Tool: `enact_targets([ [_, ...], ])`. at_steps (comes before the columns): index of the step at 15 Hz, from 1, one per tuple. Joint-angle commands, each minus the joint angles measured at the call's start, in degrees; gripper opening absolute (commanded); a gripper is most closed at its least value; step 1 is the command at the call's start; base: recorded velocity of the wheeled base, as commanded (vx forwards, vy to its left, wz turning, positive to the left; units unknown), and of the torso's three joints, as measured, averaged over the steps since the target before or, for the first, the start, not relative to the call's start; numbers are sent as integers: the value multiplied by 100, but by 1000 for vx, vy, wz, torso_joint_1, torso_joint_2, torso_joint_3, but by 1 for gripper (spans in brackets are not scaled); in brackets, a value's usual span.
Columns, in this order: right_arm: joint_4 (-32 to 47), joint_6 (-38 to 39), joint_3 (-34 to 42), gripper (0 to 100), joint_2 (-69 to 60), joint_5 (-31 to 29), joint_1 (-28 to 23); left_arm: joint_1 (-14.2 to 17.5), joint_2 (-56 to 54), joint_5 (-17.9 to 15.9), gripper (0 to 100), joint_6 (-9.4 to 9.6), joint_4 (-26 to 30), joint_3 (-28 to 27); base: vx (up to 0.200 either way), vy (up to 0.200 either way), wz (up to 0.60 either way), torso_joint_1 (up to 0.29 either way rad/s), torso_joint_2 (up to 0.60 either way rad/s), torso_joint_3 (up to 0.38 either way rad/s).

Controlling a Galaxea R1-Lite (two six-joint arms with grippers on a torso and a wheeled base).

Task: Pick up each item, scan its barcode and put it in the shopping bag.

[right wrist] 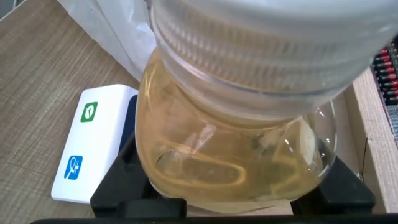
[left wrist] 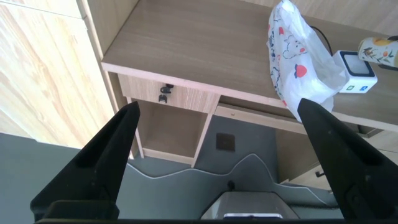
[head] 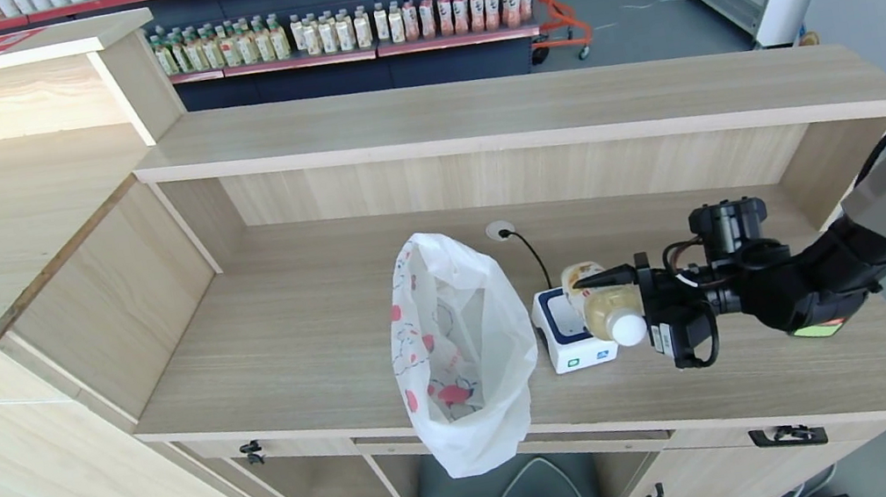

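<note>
My right gripper is shut on a bottle of pale yellow drink with a white cap, held lying on its side just above the white barcode scanner on the counter. In the right wrist view the bottle looms close, with the scanner below it. The white shopping bag with red and blue prints stands open to the left of the scanner, hanging over the counter's front edge. My left gripper is open, low in front of the counter, off to the left of the bag.
The wooden counter has a raised back shelf and side walls around the work recess. A black cable runs from a hole in the counter to the scanner. Drawers and an open compartment lie under the counter.
</note>
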Motion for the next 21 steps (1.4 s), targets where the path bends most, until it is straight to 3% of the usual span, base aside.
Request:
enact_targets([
  [1, -3, 0, -119, 0, 126, 2, 16, 0, -2, 0, 100, -1, 1, 1, 0, 0, 0, 0, 0, 0],
  [12, -12, 369, -787, 0, 601, 2, 253, 0, -2, 0, 100, -1, 1, 1, 0, 0, 0, 0, 0, 0],
  [21, 14, 826, -330, 0, 108, 2, 42, 0, -2, 0, 100, -1, 1, 1, 0, 0, 0, 0, 0, 0],
])
